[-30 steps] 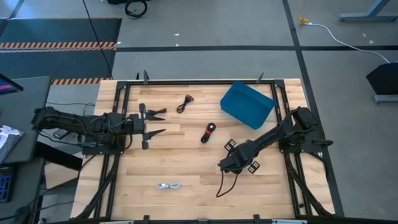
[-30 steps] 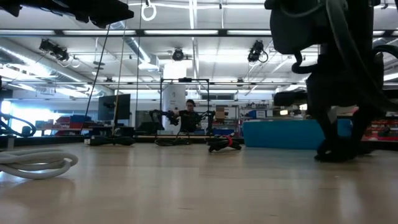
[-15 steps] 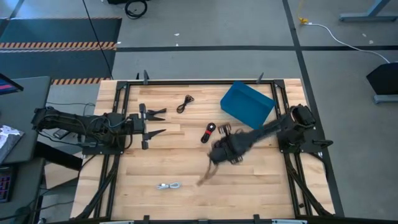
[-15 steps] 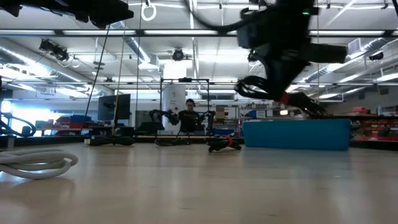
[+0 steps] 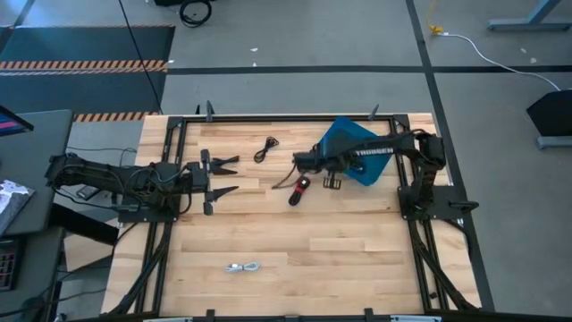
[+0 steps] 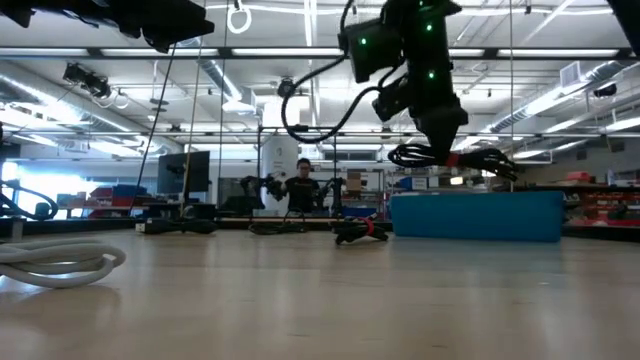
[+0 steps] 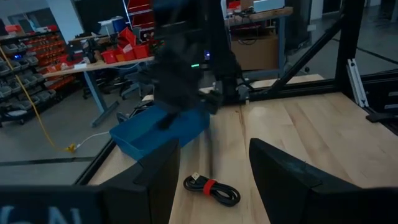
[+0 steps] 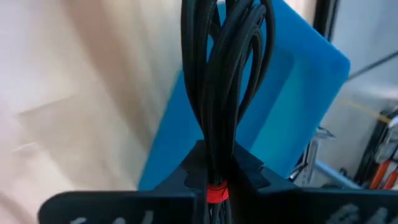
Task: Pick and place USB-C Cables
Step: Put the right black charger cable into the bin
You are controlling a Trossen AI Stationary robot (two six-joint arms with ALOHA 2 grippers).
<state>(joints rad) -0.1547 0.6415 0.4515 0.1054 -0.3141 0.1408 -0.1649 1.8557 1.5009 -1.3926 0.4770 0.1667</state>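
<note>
My right gripper [image 5: 337,160] is raised beside the blue bin [image 5: 357,150], shut on a coiled black cable with a red band [image 8: 214,193]. A second black cable with a red band [image 5: 299,190] lies flat on the table just under and near it, and also shows in the left wrist view [image 7: 211,188]. A plain black cable [image 5: 265,148] lies toward the far edge. The white-grey cable [image 5: 243,267] lies toward the near edge. My left gripper [image 5: 228,176] is open and waits at the table's left. My right gripper pinches the black cable bundle between its two fingers, at the red band [image 8: 214,193]. The fingers come from the table's right, slanting down. The cable is lifted clear of the table [image 6: 490,158], and a loose strand [image 5: 282,182] trails off toward the left.
The blue bin [image 6: 475,215] stands on the far right part of the wooden table [image 5: 357,259], partly under my right arm. A black frame runs round the table's edges [image 5: 286,117]. A person [image 6: 303,187] sits in the room far behind.
My right gripper has risen from the near-right part of the table and swung toward the far edge, ending beside the blue bin. The black cable went with it, and its tail has come up off the table.
</note>
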